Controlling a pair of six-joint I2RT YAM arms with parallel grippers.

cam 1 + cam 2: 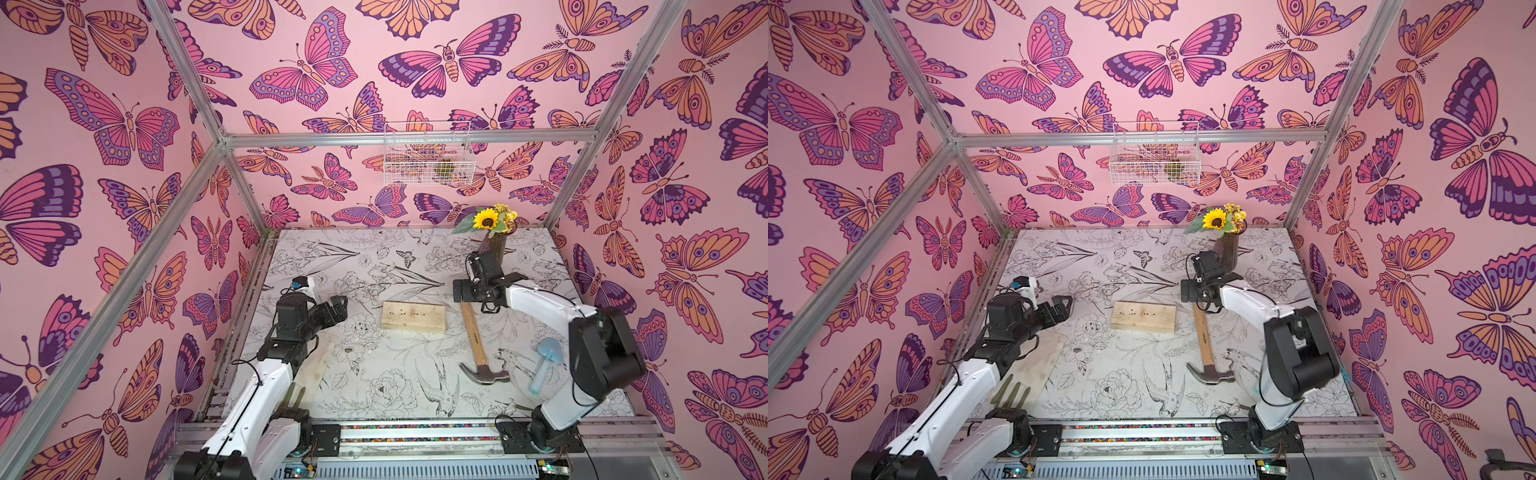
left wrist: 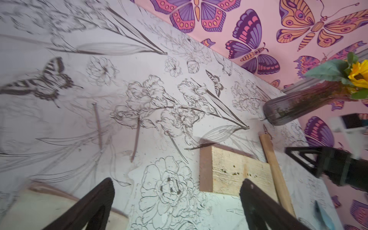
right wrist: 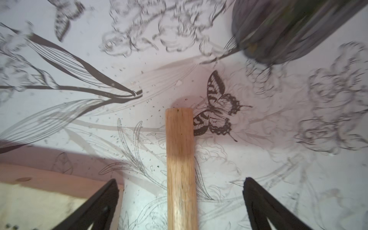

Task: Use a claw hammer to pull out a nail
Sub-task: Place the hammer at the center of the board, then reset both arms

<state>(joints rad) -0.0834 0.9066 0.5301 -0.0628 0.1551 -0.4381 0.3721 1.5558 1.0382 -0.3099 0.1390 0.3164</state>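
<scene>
Your right hand (image 3: 180, 179) hung spread astride the handle of the claw hammer (image 1: 473, 328), which lay on the desk (image 1: 374, 257) just beside the wood block (image 1: 413, 316); you likely needed a straight lift clear.

Pink butterfly wallpaper (image 1: 332, 83) covers every wall, braced by aluminium struts (image 1: 407, 139). A white wire basket (image 1: 428, 153) hangs on the back wall at 12 o'clock. The tabletop (image 1: 332, 257) bears a black-line floral print; a sunflower vase (image 1: 492, 245) stands at 1 o'clock.
</scene>
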